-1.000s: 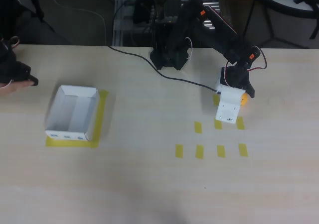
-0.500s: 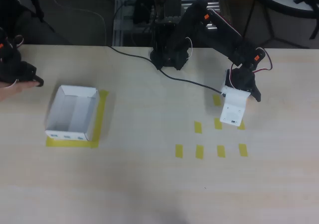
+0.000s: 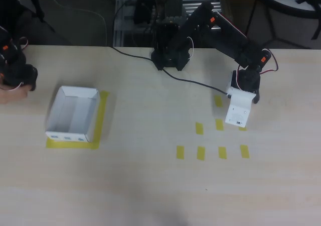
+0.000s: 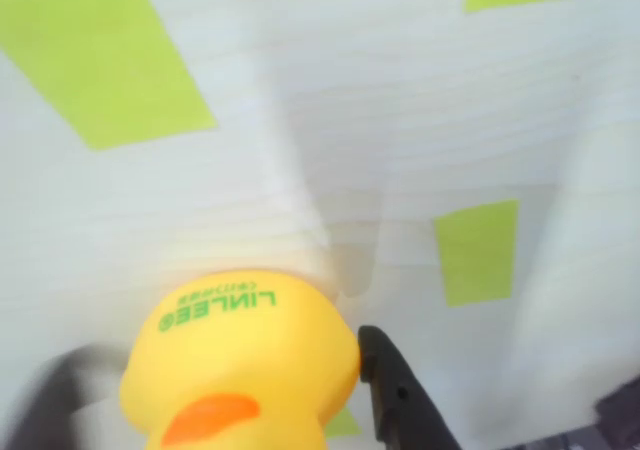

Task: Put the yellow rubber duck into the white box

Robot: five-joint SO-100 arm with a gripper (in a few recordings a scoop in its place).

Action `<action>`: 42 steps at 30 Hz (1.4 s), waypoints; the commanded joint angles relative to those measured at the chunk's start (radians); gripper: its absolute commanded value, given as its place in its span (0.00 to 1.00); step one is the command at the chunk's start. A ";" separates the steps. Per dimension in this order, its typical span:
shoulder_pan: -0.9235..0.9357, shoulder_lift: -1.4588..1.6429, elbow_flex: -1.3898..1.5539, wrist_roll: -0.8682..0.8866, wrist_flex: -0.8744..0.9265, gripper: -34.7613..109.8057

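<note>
The robot's black two-finger gripper grasps the small rounded yellow rubber duck above yellow tape strips, well apart from the white open-topped cardboard box.

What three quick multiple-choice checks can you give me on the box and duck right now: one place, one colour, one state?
1. In the overhead view, where is the white box?
A. At the left, on yellow tape
B. At the right, under the arm
C. In the middle, against the arm's base

2. What colour is the lettering on the yellow rubber duck?
A. Red
B. Green
C. Black

3. What state is the white box in?
A. Holding the duck
B. Upright and empty
C. Tipped on its side

Answers:
1 A: the white box sits at the left of the overhead view on yellow tape.
2 B: the wrist view shows green lettering on the yellow rubber duck.
3 B: the overhead view looks straight into its open top, with only bare white floor inside.
</note>
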 commanded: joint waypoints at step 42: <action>1.867 0.962 0.247 0.216 -0.446 0.24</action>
